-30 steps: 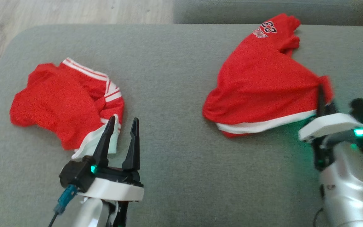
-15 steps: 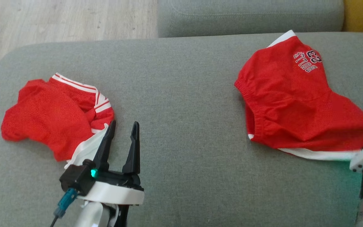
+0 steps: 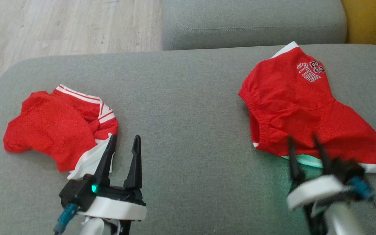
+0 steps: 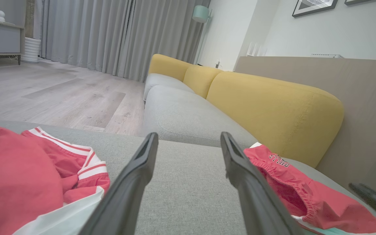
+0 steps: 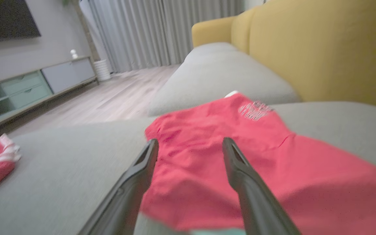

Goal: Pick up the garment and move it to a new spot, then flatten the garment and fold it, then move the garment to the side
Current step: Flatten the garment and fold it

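Sofa seat (image 3: pixel 191 98), shorts (image 3: pixel 299 107) released — right claw (image 3: pixel 302 137) now open

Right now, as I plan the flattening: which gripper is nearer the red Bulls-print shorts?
Right. The right gripper is at the shorts' near hem, fingers open; the left gripper sits far across the cushion, beside the other red garment.

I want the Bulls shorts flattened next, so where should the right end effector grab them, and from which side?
Probably the gathered waistband of the Bulls shorts, near its nearest corner: it stands up as a thick ridge off the cushion. Bring the open right end effector in from the robot's side, slightly leftward.
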`<state>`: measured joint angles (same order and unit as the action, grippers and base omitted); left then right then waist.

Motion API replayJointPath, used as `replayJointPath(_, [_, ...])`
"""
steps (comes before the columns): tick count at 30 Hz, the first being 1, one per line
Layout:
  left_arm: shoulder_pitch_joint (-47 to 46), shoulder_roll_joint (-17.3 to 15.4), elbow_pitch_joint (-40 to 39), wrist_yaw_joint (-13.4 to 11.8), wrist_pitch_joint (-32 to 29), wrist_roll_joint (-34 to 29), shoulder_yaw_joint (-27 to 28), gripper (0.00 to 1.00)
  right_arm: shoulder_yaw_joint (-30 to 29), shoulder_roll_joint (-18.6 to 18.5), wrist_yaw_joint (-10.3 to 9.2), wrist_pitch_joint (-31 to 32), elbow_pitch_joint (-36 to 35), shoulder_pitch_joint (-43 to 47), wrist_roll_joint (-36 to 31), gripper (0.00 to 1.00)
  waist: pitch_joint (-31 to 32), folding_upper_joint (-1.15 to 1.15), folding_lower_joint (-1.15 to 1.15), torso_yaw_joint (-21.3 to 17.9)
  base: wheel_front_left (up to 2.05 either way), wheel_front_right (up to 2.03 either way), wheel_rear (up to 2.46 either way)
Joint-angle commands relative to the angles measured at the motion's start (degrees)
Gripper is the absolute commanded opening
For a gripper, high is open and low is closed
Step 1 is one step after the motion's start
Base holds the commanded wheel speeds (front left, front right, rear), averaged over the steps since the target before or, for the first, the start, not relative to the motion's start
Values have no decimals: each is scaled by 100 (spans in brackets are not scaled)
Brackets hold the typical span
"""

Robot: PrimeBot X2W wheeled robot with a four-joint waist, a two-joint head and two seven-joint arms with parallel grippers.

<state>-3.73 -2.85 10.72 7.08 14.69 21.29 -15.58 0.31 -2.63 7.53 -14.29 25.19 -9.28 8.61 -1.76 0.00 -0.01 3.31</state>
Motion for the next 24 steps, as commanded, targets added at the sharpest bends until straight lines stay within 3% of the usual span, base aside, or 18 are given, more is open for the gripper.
replayJointPath(1, [-118,-3,-210,12,31,27,178,100,440,-25,-4,-70,-254,55,13,100,13,0,1,-6,0,0,0])
replayJointPath(9, [-156,-3,-213,19,31,26,78,100,926,-25,-4,-30,125,-19,-286,100,-96,0,1,136,0,0,0])
replayJointPath(24, [-447,-3,-196,27,31,141,-114,100,293,-25,-4,281,1869,-1324,-915,100,-633,0,1,569,0,0,0])
